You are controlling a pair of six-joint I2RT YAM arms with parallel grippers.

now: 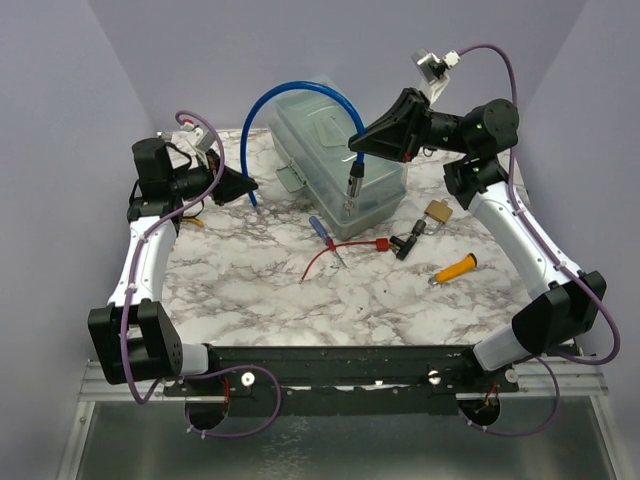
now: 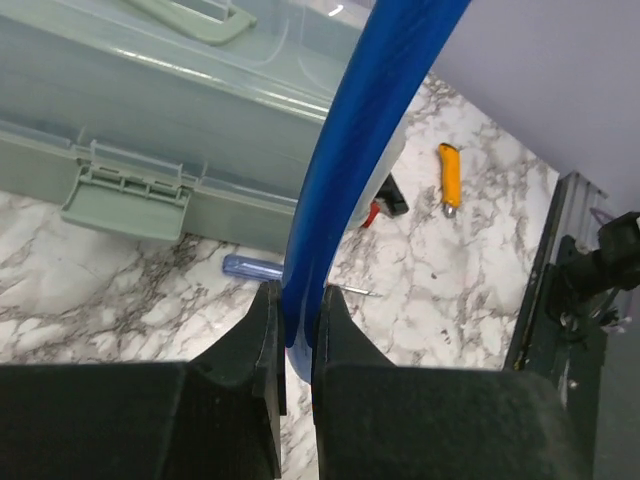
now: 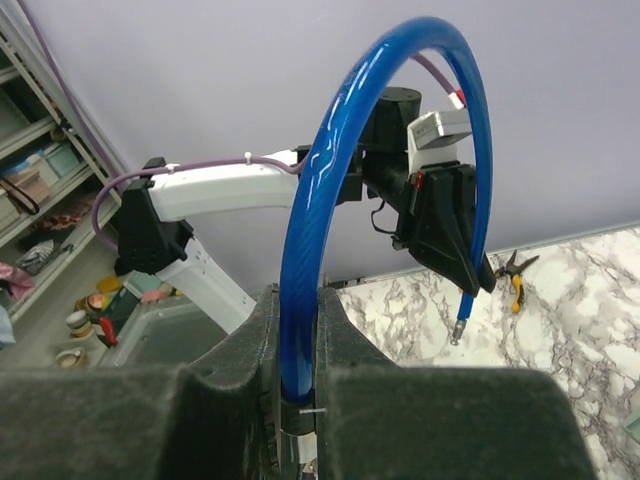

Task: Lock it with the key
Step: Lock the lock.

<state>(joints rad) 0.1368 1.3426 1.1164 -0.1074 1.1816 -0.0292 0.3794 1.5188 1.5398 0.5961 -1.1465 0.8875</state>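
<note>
The small brass padlock (image 1: 437, 212) with its silver shackle lies on the marble table right of the clear plastic box (image 1: 330, 150); I cannot make out a key. It does not show in either wrist view. A blue cable (image 1: 298, 89) arches over the box. My left gripper (image 1: 250, 188) is shut on one end of the blue cable (image 2: 340, 170), left of the box. My right gripper (image 1: 356, 146) is shut on the other end, above the box's right side, with the cable (image 3: 320, 200) between its fingers. Both grippers are well away from the padlock.
A blue-handled screwdriver (image 1: 322, 229), a red wire (image 1: 320, 262) with a black connector (image 1: 405, 243), and an orange-yellow tool handle (image 1: 458, 268) lie in front of the box. Yellow-handled pliers (image 3: 513, 275) lie at the far left. Purple walls enclose the table.
</note>
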